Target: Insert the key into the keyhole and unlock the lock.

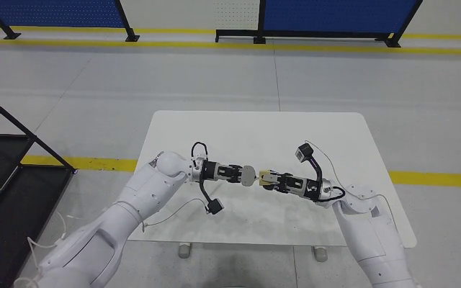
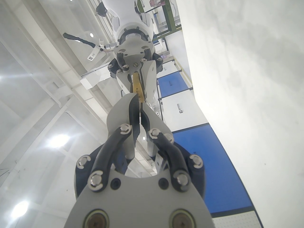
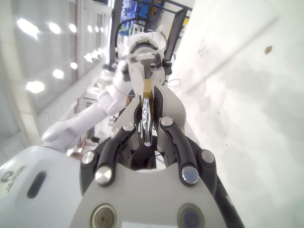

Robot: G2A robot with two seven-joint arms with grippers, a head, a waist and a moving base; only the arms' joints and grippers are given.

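Top view: both arms meet over the middle of the white worktop [image 1: 216, 129], and seem to be off its surface. The left pincer [image 1: 251, 176] and right pincer [image 1: 268, 178] stand tip to tip, nearly touching. A pale yellowish block, the padlock [image 1: 264, 174], sits in the right one.

Left wrist view: the left pincer is closed on a thin flat blade, which we take for the key [image 2: 141, 108], edge-on btw the black pads [image 2: 134, 112]. Its tip meets the near end of the brass padlock [image 2: 137, 85], held opposite by the right pincer. The keyhole is hidden, so we can't tell if the key is in or just at the face.

Right wrist view: the right pincer clamps the padlock [image 3: 147, 88], w/ the silver shackle [image 3: 146, 116] lying back toward the wrist and the brass end poking fwd toward the left pincer.

Risks, as we judge them: both parts hang in mid-air, so nothing braces them. If the blade is slightly off-axis, a push would jam it vs. the lock face or slide it back btw the pads. On the turn, torque may spin the padlock in the right pincer's grip instead of turning the cylinder, or twist the key out of its thin hold. A dropped part would land on the worktop and need a regrasp.
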